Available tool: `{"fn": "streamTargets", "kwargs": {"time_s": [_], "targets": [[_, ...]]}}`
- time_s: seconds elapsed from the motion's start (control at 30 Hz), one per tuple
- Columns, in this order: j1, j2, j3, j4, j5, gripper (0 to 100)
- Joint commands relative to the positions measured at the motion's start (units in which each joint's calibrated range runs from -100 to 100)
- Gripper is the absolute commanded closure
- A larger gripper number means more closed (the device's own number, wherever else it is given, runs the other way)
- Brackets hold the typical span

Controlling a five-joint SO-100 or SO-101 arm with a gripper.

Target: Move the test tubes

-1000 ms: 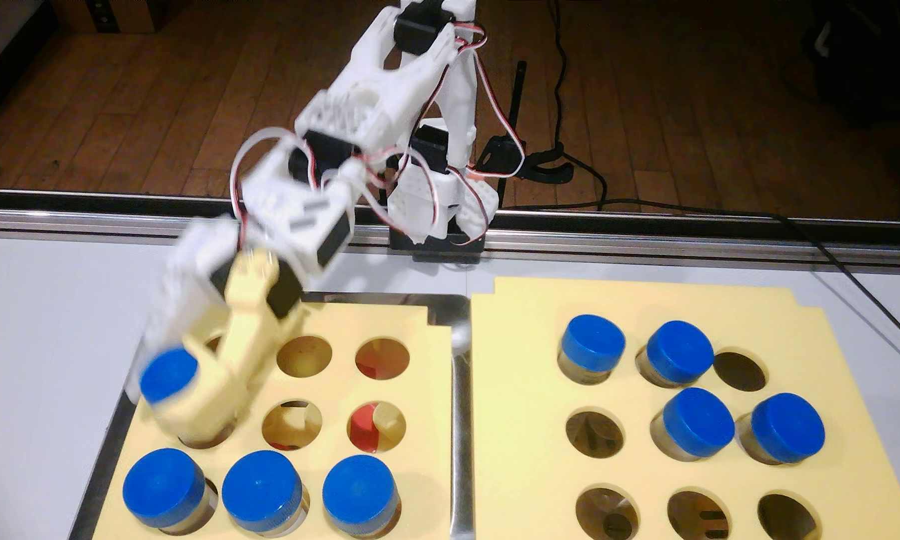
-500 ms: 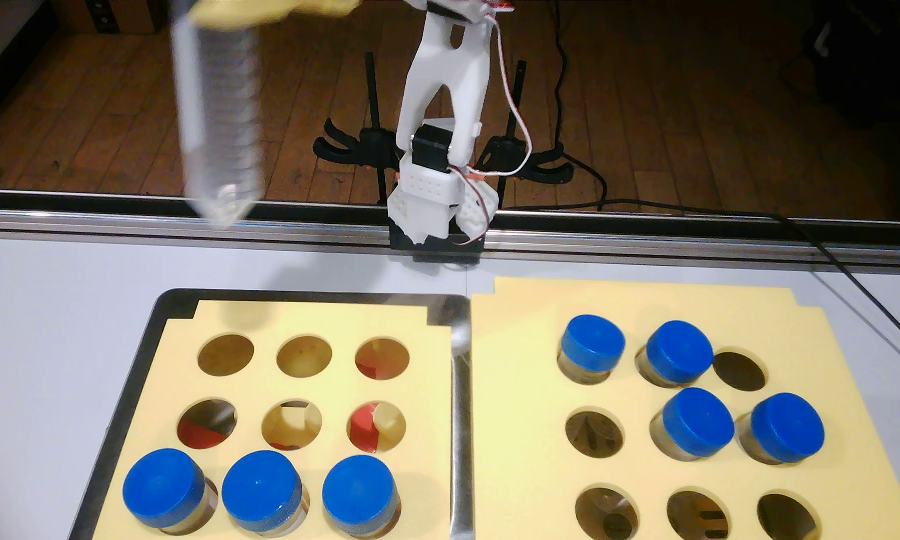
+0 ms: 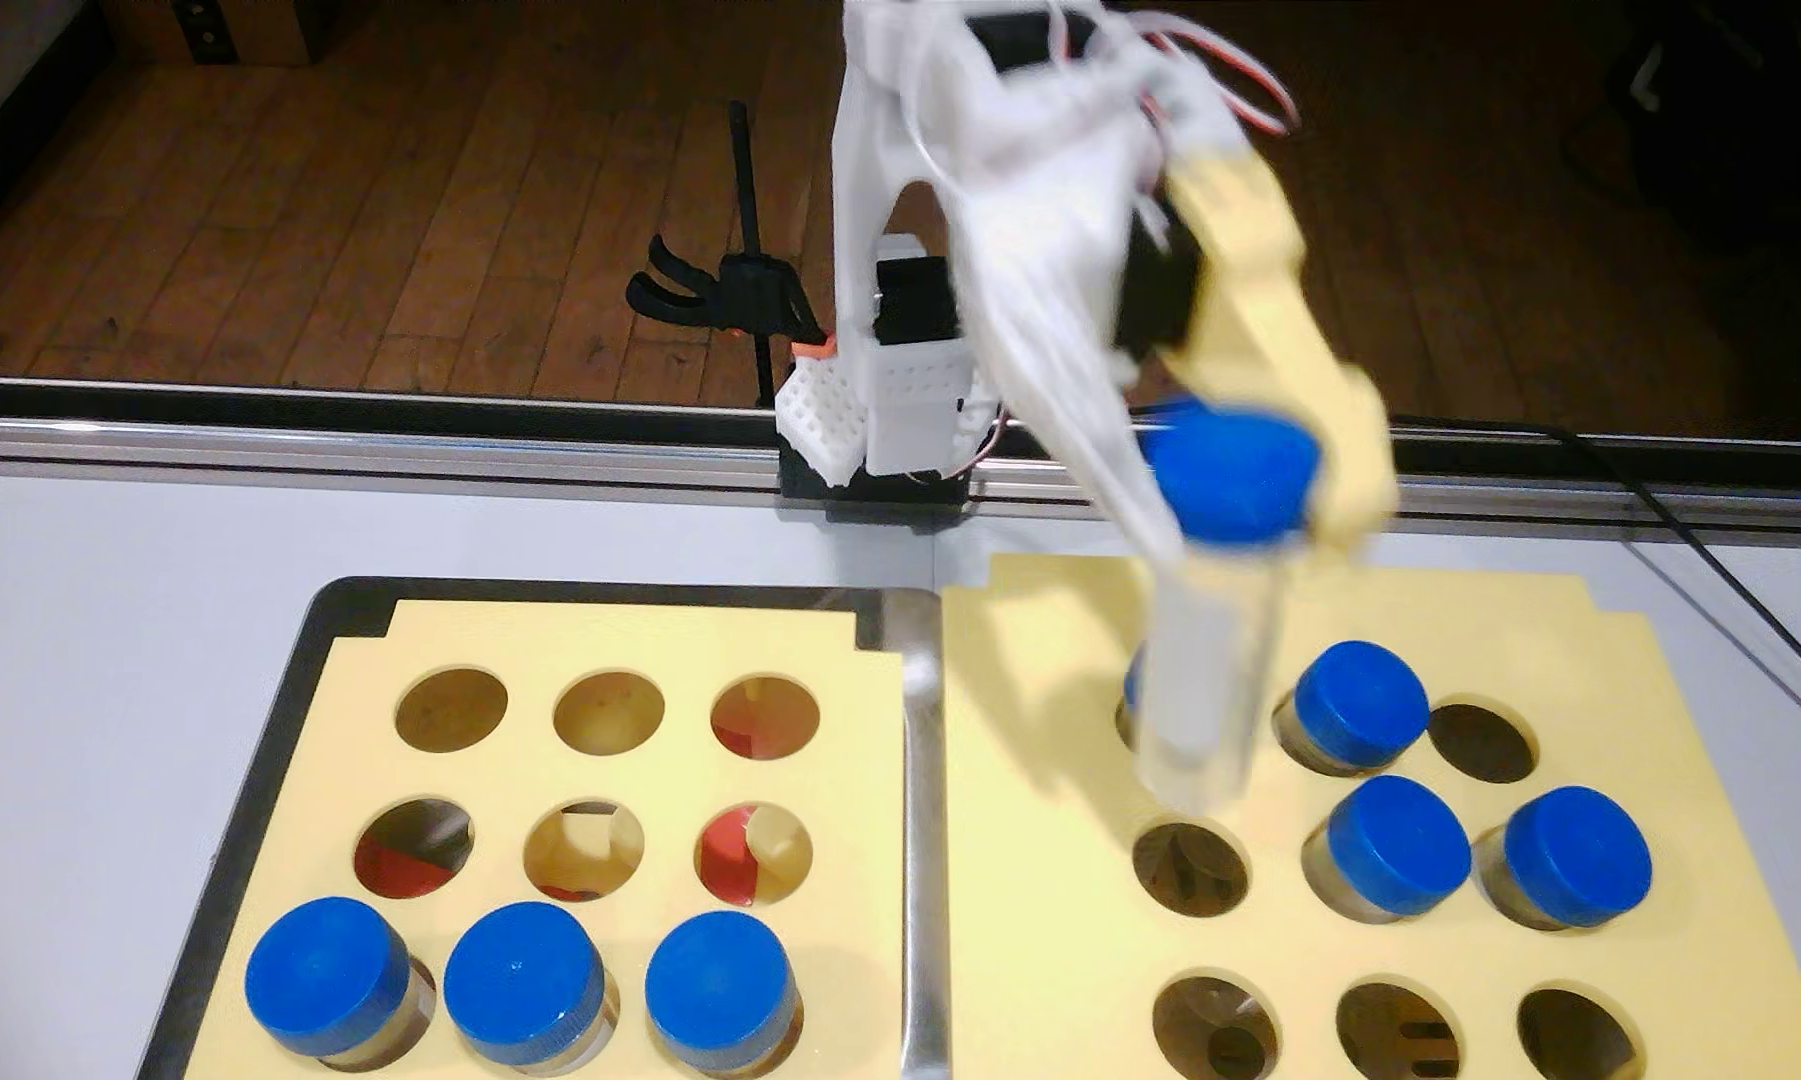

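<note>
A white table [image 3: 96,644] carries two yellow foam racks side by side in the fixed view: the left rack [image 3: 605,633] sits in a metal tray [image 3: 922,831], the right rack [image 3: 1062,727] lies bare on the table. The white arm [image 3: 906,260], clamped at the far edge, reaches over the right rack, blurred with motion. Its gripper [image 3: 1249,519] is closed on the blue cap of a carried test tube [image 3: 1202,675], one white finger on the left, one yellow finger [image 3: 1343,457] on the right; the clear body hangs down over the far-left part of the right rack, its tip just above and far of an empty middle-row hole [image 3: 1190,870]. Three capped tubes stand in the near row of the left rack [image 3: 330,976], [image 3: 524,981], [image 3: 721,981]; its other six holes are empty. On the right rack three seated tubes show fully [image 3: 1361,704], [image 3: 1397,846], [image 3: 1577,857], and a fourth [image 3: 1133,685] peeks from behind the carried one.

Risks, as judged from here: the long tube swings with the arm, and a fast descent could land its tip on the foam beside the hole, tilting or jamming it. The hanging body passes close to the far-left seated tube and could knock it. A grip on the cap alone may let the tube twist or slip
</note>
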Motion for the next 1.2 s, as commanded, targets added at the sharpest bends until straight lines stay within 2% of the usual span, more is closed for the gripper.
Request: {"fn": "streamTargets", "kwargs": {"time_s": [0.0, 0.4, 0.6, 0.87, 0.9, 0.93, 1.03, 1.17], "targets": [[-2.3, 1.0, -0.3, -0.3, -0.2, 91], [-1.8, 1.2, 8.6, -0.3, 0.3, 91], [-5.9, 1.3, 19.2, -0.3, -0.2, 90], [-6.7, 1.4, 24.7, -0.3, -0.3, 90], [-6.7, 1.4, 24.7, -0.4, -0.9, 88], [-6.6, 1.3, 24.7, -0.4, -2.4, 80], [-5.6, 0.9, 23.9, -0.4, -4.2, 67], [-2.4, 0.5, 18.1, -0.4, -3.9, 65]]}}
